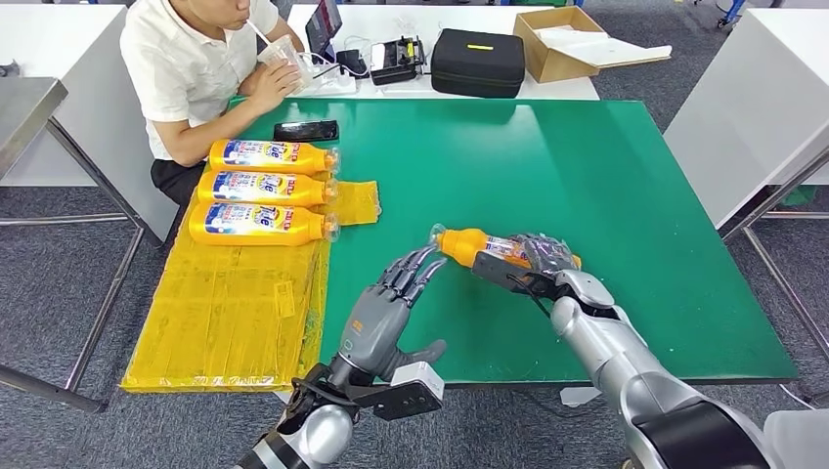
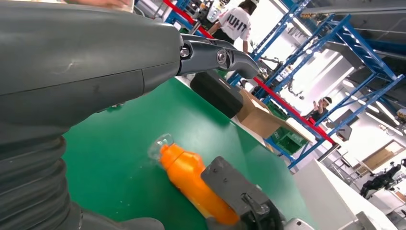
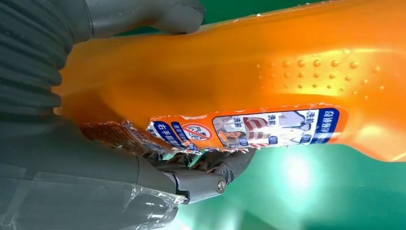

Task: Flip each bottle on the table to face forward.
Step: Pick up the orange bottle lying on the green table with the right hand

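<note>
The right hand [image 1: 536,262] grasps an orange bottle [image 1: 476,245] by its body, on its side near the middle of the green table [image 1: 587,166], clear cap pointing toward the yellow mat [image 1: 230,313]. The left hand [image 1: 391,303] is released, fingers spread well above the height of the bottle's neck without touching it. Three bottles [image 1: 264,188] already lie label-up in a row on the mat. This looks like the turning step for the fourth; next the bottle probably needs rolling until its front label faces up, the left hand steadying the neck.
</note>
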Tool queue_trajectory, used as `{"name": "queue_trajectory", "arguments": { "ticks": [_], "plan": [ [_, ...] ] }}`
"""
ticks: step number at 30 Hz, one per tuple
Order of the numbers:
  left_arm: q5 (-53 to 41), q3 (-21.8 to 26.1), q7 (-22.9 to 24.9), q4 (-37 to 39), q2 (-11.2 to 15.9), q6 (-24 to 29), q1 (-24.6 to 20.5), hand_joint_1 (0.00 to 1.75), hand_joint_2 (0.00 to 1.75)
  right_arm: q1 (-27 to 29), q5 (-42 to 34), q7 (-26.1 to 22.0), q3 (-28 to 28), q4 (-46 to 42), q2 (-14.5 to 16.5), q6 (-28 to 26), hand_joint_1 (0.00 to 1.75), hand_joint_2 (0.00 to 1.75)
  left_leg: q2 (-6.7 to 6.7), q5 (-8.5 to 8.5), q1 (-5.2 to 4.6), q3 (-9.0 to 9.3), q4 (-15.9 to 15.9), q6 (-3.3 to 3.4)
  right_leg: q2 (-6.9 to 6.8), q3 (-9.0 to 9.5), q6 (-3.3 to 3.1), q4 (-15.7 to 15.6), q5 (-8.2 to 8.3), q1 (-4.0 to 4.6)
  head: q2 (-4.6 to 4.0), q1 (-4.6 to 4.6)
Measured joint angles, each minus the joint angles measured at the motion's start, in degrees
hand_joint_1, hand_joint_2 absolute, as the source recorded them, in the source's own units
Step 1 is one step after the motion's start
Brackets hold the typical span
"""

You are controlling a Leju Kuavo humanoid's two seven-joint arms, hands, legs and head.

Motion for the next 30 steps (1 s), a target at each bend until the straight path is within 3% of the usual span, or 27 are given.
{"name": "queue_trajectory", "arguments": {
  "ticks": [24,27,30],
  "plan": [
    [0.1,-0.7,0.0,1.6,0.0,0.6,-0.9,0.0,1.75,-0.5,-1.8,0.4,0.4,2.5,-1.3,-0.1,1.75,1.75,-0.02,0.0,0.0,0.21,0.0,0.0,-0.01,0.19,0.01,0.0,0.0,0.01,0.0,-0.01],
    [0.3,-0.7,-0.2,1.6,0.0,0.9,-0.9,0.0,1.75,0.0,-4.1,-2.1,0.1,2.4,-2.1,0.0,1.75,1.75,-0.03,0.0,0.0,0.24,0.0,0.01,-0.01,0.2,0.0,0.0,0.0,0.01,0.0,-0.01],
    [4.1,-0.4,-1.5,1.6,-0.1,0.2,-0.7,0.0,1.75,1.2,-9.1,-8.3,-1.0,1.7,-3.2,0.8,1.68,1.75,-0.04,-0.01,0.0,0.26,0.0,0.02,-0.01,0.31,0.01,0.0,0.0,0.01,0.0,0.0]
  ]
}}
